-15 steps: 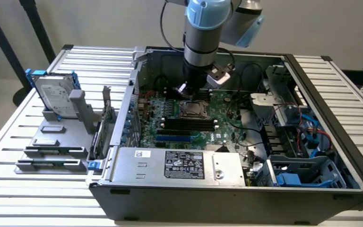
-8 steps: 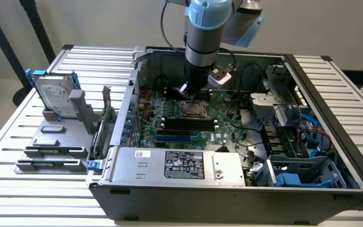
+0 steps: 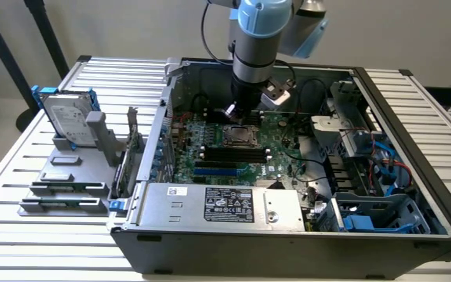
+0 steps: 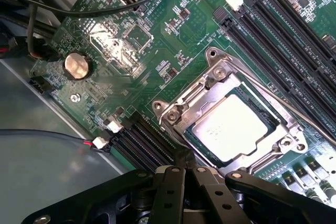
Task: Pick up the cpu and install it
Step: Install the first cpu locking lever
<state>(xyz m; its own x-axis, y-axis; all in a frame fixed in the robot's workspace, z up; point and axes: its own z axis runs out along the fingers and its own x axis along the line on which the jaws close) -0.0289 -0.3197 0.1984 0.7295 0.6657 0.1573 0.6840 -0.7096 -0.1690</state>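
Slatted metal tabletop [image 3: 22, 176] carries the open computer case [image 3: 288, 235]; in the exterior view my gripper [image 3: 234, 111] hangs at centre frame above the motherboard socket [image 3: 239, 136]. In the wrist view the cpu [image 4: 231, 129] sits in that socket, right of centre, gripper [image 4: 186, 169] fingers pinched together, empty. I judge any press should go straight down, gently.
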